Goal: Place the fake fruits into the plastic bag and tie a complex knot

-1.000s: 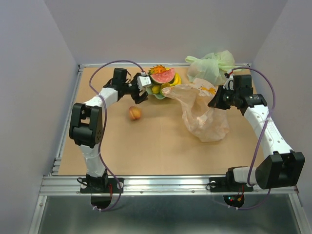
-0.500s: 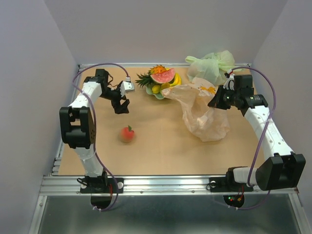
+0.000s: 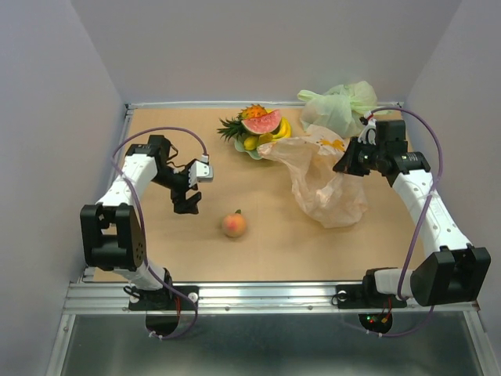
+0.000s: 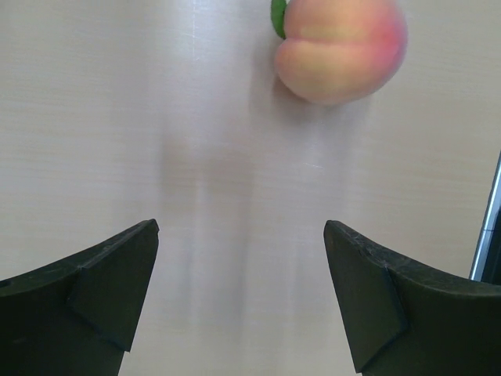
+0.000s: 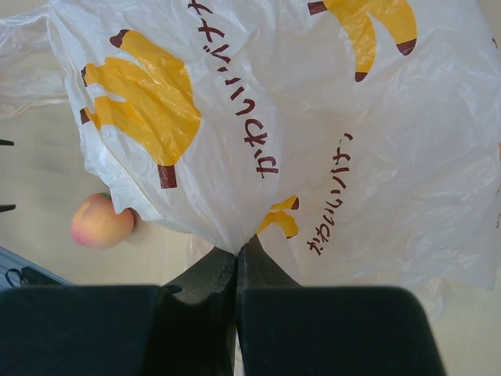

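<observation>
Finding: peach (image 3: 233, 225) loose on the surface (image 3: 274, 254); plastic bag (image 3: 329, 192) held up by a pinch.
The right end effector (image 3: 350, 166) is clamped on a fold of the plastic bag near the right edge, evidently to keep it raised for loading. The left end effector (image 3: 188, 204) hangs with jaws wide apart, gripping nothing; the peach lies clear of it, ahead of its fingertips, toward the near edge. Other fake fruits (image 3: 261, 124) sit in a bowl (image 3: 252, 154) at the far edge.
</observation>
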Available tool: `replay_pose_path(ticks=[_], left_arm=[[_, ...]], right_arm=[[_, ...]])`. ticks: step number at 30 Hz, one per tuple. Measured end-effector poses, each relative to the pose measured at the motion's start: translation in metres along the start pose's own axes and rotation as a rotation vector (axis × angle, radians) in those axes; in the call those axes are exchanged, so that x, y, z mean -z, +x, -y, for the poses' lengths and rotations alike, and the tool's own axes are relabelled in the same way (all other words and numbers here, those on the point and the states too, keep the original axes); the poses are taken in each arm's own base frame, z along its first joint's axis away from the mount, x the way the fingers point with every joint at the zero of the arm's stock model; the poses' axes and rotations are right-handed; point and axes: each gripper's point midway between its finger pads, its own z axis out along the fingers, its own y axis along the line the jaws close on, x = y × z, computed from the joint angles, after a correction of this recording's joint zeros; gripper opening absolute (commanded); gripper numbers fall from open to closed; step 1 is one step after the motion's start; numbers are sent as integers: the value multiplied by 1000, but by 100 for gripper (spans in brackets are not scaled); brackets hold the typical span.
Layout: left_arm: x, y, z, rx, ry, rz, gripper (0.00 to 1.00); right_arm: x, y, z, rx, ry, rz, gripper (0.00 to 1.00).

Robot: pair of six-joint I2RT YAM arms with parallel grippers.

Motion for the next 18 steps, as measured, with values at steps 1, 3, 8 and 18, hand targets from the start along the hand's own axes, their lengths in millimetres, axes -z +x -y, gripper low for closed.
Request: replay_pose_path(ticks=[1, 3, 8, 18], left_arm=[[0, -2, 0, -8, -8, 3, 99], [-2, -5, -1, -18, -22, 7, 99], [-20, -22, 16, -74, -14, 19, 99], [-57, -75, 69, -322, -34, 139, 99]], right_arm=[[0, 0, 0, 0, -1, -1, 0], [0, 0, 0, 1, -2, -1, 0], [0, 0, 0, 5, -1, -1, 1], [0, 0, 0, 7, -1, -1, 0]])
